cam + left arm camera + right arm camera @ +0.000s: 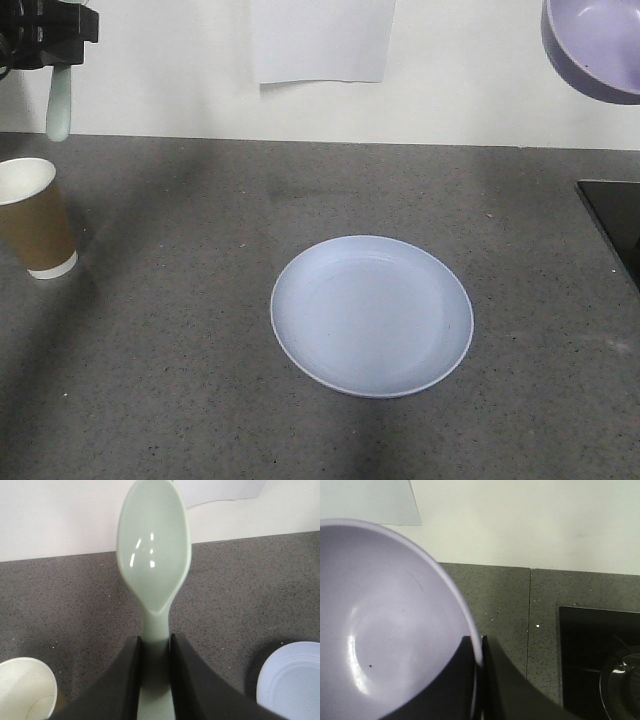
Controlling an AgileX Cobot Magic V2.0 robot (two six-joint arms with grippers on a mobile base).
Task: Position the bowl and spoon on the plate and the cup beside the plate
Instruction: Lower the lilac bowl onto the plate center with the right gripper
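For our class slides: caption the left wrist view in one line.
Left gripper clamps the mint-green spoon by its handle above the counter, between cup and plate.

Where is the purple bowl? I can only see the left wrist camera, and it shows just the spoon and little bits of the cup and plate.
Observer: The bowl is up in the air, off to the right, pinched at its rim by the right gripper.
Operator: Is anything on the plate?
Observer: No. The front view shows the whole plate, and it is bare.
Operator: Is the cup standing up?
Observer: Yes. The cup stands upright on the counter, left of the plate and not touching it.
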